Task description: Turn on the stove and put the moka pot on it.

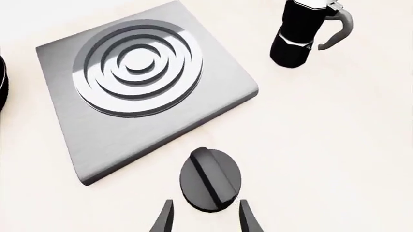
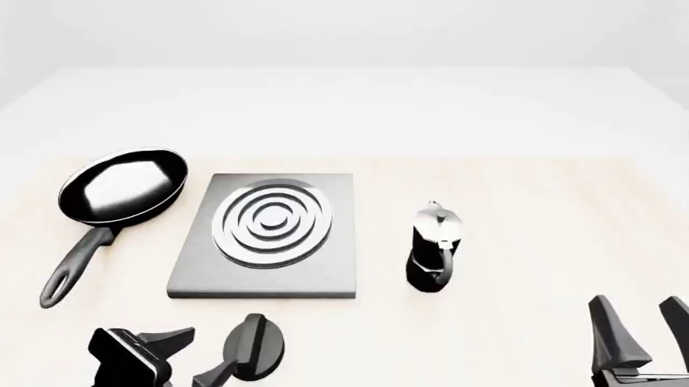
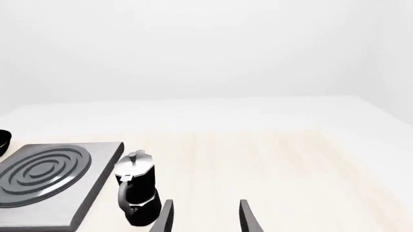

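The left tool (image 1: pixel 205 217), fingers spread, nears the round black ridged knob (image 1: pixel 210 180) at six o'clock of the flat dark-grey stove plate (image 2: pixel 194 270). The small black-and-silver moka pot (image 2: pixel 434 247) stands on the desk at three o'clock of it, unplaced; the right tool (image 3: pixel 205 217) waits open.

The bench (image 2: pixel 517 185) carries 4 loose things. There is 1 stove plate (image 2: pixel 269 234), flat, square and dark grey, with what looks like 4 concentric silver rings, though the innermost blurs into the centre disc. There is 1 round black knob (image 2: pixel 255 347) with 1 ridge across it. There is 1 moka pot (image 2: pixel 434 248), and 1 long-handled black frying pan (image 2: pixel 116 193). 2 arms reach in, each ending in 1 pincer: the left pincer (image 2: pixel 199 355) and the right pincer (image 2: pixel 646 326), with 2 fingers apiece.
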You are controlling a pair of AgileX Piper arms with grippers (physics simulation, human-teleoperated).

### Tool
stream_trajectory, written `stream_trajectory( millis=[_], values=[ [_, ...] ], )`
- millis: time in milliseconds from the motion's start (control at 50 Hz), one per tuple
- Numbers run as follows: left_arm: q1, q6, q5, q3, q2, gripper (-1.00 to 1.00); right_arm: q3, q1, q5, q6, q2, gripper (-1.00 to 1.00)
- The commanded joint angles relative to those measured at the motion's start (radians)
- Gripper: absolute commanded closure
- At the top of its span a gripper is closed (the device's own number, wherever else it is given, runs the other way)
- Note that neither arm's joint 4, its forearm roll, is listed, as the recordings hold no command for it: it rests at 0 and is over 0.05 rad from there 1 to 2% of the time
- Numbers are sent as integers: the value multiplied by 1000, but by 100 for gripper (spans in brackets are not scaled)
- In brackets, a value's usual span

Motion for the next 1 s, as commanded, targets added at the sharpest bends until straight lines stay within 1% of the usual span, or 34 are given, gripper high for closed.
stream_trajectory(
  millis=[20, 80, 260, 320, 600, 780, 880, 1000],
  values=[
    [-34, 4, -105, 0, 132, -100, 0, -4, 1, 6, -5, -100],
    [-55, -6, -144, 0, 184, -100, 0, -6, 4, 7, -6, -100],
    [-62, -3, -175, 0, 221, -100, 0, -5, 3, 9, -6, -100],
    [-69, -5, -205, 0, 255, -100, 0, -4, 4, 11, -6, -100],
    [-104, -21, -277, 0, 347, -100, 0, -3, 2, 15, -7, -100],
    [-129, -24, -300, 0, 386, -100, 0, -4, 1, 16, -7, -100],
    [-142, -26, -296, 0, 387, -100, 0, -2, 2, 20, -7, -100],
    [-141, -26, -331, 0, 425, -100, 0, -1, 1, 22, -7, -100]
  ],
)
